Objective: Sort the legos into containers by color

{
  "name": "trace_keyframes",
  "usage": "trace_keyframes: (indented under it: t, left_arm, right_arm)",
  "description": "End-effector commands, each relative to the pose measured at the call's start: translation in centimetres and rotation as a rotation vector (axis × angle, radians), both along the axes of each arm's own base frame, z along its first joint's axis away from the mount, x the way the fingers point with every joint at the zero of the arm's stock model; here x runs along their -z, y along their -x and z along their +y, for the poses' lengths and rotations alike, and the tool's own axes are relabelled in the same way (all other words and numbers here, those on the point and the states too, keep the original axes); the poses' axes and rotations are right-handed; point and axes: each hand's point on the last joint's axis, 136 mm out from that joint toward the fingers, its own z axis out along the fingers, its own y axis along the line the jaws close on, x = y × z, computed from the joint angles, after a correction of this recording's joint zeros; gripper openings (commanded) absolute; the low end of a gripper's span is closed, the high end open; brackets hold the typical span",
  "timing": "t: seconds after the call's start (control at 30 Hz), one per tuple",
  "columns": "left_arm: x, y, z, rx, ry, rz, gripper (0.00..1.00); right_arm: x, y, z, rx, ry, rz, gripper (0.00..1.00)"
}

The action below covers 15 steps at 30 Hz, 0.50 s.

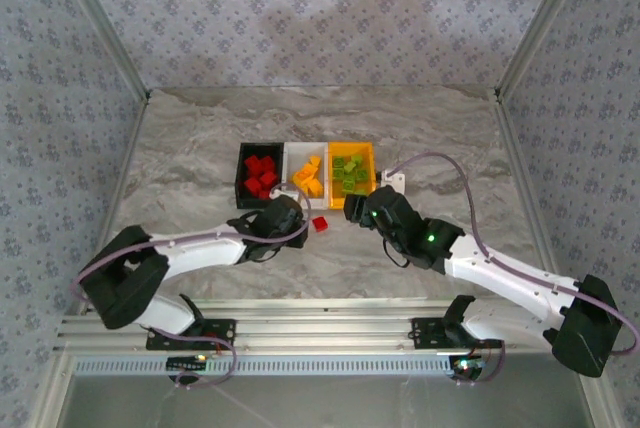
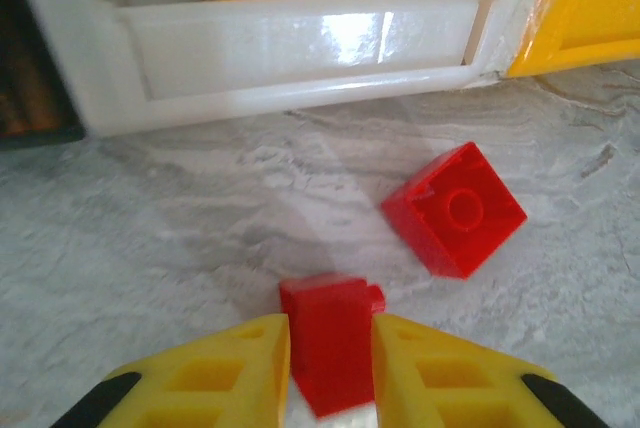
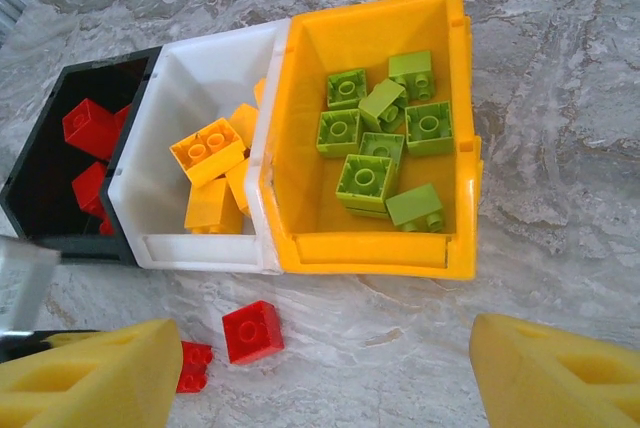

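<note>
**A:** Left gripper [image 2: 330, 353]?
**B:** Pinching a red lego [image 2: 325, 338] between its yellow fingers [image 2: 230, 373], just short of the white bin [image 2: 300, 43].
**A:** Right gripper [image 3: 320, 363]?
**B:** Spread wide and holding nothing, in front of the white bin's right neighbour.
**A:** Anything loose?
**B:** A second red lego [image 2: 455, 210], hollow underside up on the marble tabletop [image 2: 150, 228], lies nearer the white bin's front right corner, touching neither.
**A:** Inside?
**B:** Orange legos [image 3: 208, 148] in the white bin, red legos [image 3: 88, 126] in the black bin [image 3: 100, 63] to its left, and green legos [image 3: 365, 178] in the orange-yellow bin [image 3: 300, 98] to its right.
</note>
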Motion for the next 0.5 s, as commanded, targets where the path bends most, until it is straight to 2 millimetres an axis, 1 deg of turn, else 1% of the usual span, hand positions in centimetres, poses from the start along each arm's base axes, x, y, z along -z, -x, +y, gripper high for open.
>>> trace_keyframes:
  t: [0.0, 0.07, 0.13, 0.2, 0.27, 0.3, 0.4, 0.47]
  left_arm:
    - [-2.7, 0.4, 1.4, -0.032, 0.006, -0.036, 0.26]
    - [-4.5, 0.5, 2.3, -0.045, 0.01, -0.068, 0.26]
    - [-5.9, 0.3, 3.0, -0.05, 0.024, -0.091, 0.33]
    - [-6.2, 0.2, 3.0, -0.037, 0.044, -0.074, 0.52]
    - [-5.6, 0.2, 2.5, -0.015, 0.04, -0.049, 0.62]
    - [-5.0, 0.2, 2.1, -0.004, 0.041, -0.031, 0.64]
    - [-3.2, 0.0, 0.9, 0.02, 0.035, 0.003, 0.66]
    - [-2.1, -0.1, 0.1, 0.036, 0.022, 0.021, 0.69]
  right_arm:
    - [0.0, 0.3, -0.9, 0.034, -0.001, -0.005, 0.78]
    - [0.0, 0.3, -1.0, 0.039, -0.004, -0.006, 0.78]
    - [0.2, 0.4, -1.1, 0.039, -0.002, -0.003, 0.78]
    - [0.4, 0.4, -1.2, 0.043, -0.001, 0.0, 0.78]
    - [0.6, 0.4, -1.2, 0.046, -0.001, 0.005, 0.78]
    - [0.7, 0.5, -1.3, 0.048, 0.002, 0.007, 0.78]
    - [0.7, 0.6, -1.5, 0.05, 0.005, 0.01, 0.78]
    - [0.5, 0.6, -1.7, 0.052, 0.005, 0.007, 0.78]
